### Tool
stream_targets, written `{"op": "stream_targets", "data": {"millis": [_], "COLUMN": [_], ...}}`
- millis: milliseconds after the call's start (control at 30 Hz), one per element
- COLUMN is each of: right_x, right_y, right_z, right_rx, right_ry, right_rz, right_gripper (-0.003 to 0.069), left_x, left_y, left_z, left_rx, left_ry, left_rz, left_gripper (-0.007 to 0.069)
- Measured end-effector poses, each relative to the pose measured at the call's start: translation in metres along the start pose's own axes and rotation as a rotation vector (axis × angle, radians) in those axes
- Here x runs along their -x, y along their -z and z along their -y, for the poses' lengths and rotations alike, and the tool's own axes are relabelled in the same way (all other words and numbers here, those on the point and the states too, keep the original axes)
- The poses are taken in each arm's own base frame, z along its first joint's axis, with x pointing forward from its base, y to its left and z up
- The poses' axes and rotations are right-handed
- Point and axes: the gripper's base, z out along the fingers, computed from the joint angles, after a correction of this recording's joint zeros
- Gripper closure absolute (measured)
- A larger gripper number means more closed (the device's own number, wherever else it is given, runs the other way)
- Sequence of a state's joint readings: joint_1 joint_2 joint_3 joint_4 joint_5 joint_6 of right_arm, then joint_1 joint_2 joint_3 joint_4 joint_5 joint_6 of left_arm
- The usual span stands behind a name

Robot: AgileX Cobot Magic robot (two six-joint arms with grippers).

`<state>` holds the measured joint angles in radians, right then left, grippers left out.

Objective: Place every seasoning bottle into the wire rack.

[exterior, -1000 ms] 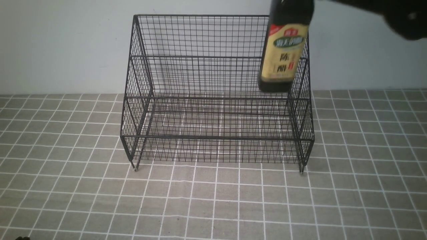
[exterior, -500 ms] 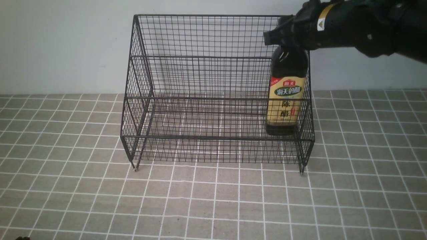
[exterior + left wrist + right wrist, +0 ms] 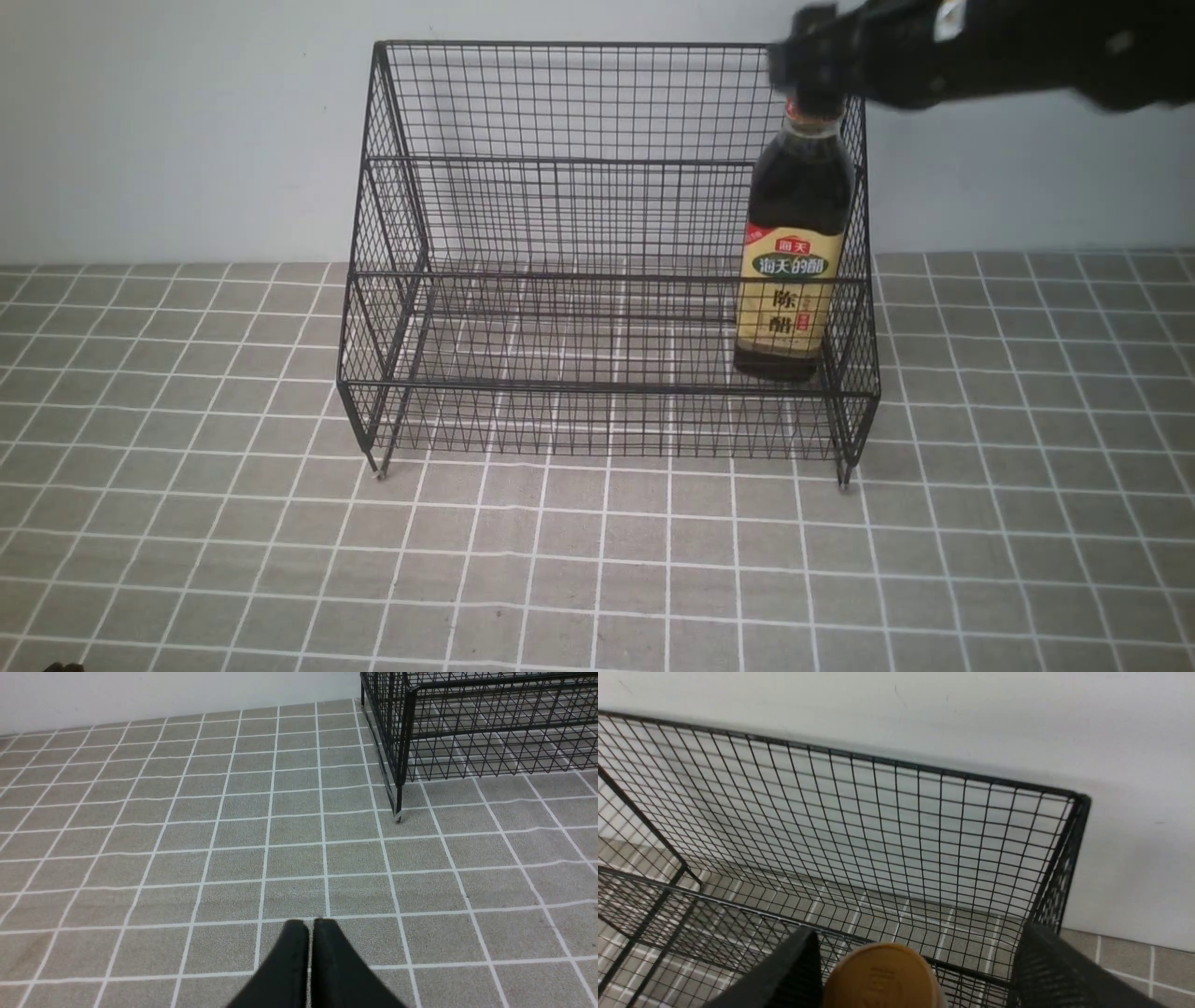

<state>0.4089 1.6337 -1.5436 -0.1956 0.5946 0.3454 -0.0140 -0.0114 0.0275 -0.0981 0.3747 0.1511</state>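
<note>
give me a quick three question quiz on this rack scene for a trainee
1. True or false: the left gripper is shut.
2. At which end of the wire rack does the seasoning bottle stand, on the lower front tier? A: the robot's left. B: the middle. C: the robot's right.
3. Fill in: the right gripper is ____, one finger on either side of the cap, with a clear gap on one side only.

Key: 1 true; 2 C; 3 open.
</note>
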Motion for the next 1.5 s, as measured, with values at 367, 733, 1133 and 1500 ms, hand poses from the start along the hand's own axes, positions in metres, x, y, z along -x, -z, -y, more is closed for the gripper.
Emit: {"op": "stream_targets", "data": {"millis": [367, 733, 1133, 1500], "right_x": [0.003, -0.064, -0.182, -0.212], "right_y": [0.150, 0.307, 0.295, 0.270], "right_z": [0.011, 0.036, 0.048, 0.049], "right_rx": [-0.023, 0.086, 0.240, 0.244], "right_ry": [0.050, -0.039, -0.144, -0.119], "right_rz": [-0.210, 0.112, 0.470, 0.448], "right_gripper": [0.0355, 0.0671, 0.0672, 0.0672], "left_x": [0.000, 0.000, 0.000, 0.000], "left_y": [0.000, 0.000, 0.000, 0.000], "left_z": [0.000, 0.000, 0.000, 0.000], "left_rx": [0.000, 0.000, 0.000, 0.000], "left_ry": [0.000, 0.000, 0.000, 0.000], "left_rz": [-0.001, -0.001, -0.001, -0.002], "left_gripper": [0.0631, 0.0631, 0.0631, 0.0631]}}
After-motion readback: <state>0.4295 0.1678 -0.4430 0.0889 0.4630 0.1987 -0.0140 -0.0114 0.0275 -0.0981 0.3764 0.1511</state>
